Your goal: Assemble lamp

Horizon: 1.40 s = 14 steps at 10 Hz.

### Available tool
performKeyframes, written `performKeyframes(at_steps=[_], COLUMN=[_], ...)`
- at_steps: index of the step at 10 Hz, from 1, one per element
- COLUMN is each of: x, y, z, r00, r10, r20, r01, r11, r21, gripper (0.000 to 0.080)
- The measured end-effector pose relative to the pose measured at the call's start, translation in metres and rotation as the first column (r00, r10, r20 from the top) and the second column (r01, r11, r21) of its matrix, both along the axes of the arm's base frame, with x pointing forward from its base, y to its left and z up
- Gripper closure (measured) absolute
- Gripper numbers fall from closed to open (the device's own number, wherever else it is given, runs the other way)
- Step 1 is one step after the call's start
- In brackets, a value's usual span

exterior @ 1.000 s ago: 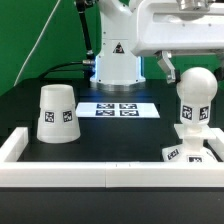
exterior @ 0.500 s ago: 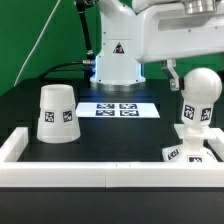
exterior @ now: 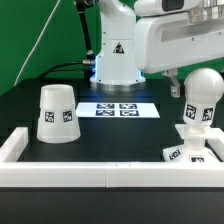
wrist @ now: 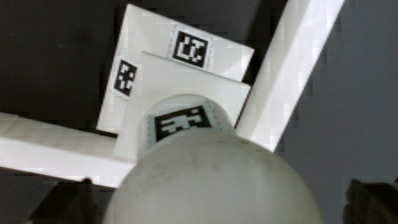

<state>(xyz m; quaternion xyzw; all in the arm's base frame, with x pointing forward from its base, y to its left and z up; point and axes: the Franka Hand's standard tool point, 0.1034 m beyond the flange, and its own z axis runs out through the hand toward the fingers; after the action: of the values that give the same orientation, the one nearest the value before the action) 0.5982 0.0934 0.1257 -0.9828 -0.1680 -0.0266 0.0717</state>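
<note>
The white ball-headed bulb (exterior: 201, 98) stands upright on the flat blocky base (exterior: 188, 152) at the exterior view's right. My gripper (exterior: 203, 82) has come down around the bulb's head, and one finger (exterior: 178, 86) shows beside it. In the wrist view the bulb's head (wrist: 205, 180) fills the near centre, and the tagged base (wrist: 178, 60) lies beyond it. The dark fingers (wrist: 59, 205) stand to either side with a gap to the head, so the gripper (wrist: 214, 208) is open. The cone-shaped shade (exterior: 57, 112) stands alone at the exterior view's left.
The white rail border (exterior: 100, 176) runs along the front and up both sides; it also shows in the wrist view (wrist: 294, 70). The marker board (exterior: 119, 109) lies in the middle at the back. The arm's white pedestal (exterior: 117, 58) stands behind it.
The gripper has come down and shifted slightly toward the exterior view's right, and its fingers still flank the bulb's head. The shade has not moved, but the base has shifted slightly.
</note>
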Motion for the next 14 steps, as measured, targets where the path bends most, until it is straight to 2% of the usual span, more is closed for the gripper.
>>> performKeyframes(at_steps=[4, 6, 7, 10, 11, 12, 14], x=[0.007, 0.0077, 0.0077, 0.0077, 0.0076, 0.0074, 0.0089], y=[-0.0012, -0.0013, -0.0013, -0.0012, -0.0012, -0.0023, -0.0009], z=[0.0013, 0.0015, 0.0015, 0.0015, 0.0014, 0.0012, 0.0011], r00=[0.999, 0.998, 0.998, 0.999, 0.998, 0.983, 0.938], r10=[0.02, 0.022, 0.022, -0.001, -0.039, -0.181, -0.346], r20=[0.049, 0.053, 0.053, 0.05, 0.044, 0.018, 0.004], r01=[-0.02, -0.022, -0.022, 0.001, 0.039, 0.181, 0.346], r11=[1.0, 1.0, 1.0, 1.0, 0.999, 0.983, 0.938], r21=[-0.004, -0.004, -0.004, -0.001, 0.003, 0.02, 0.036], gripper=[0.0101, 0.0128, 0.0222, 0.0222, 0.0222, 0.0222, 0.022])
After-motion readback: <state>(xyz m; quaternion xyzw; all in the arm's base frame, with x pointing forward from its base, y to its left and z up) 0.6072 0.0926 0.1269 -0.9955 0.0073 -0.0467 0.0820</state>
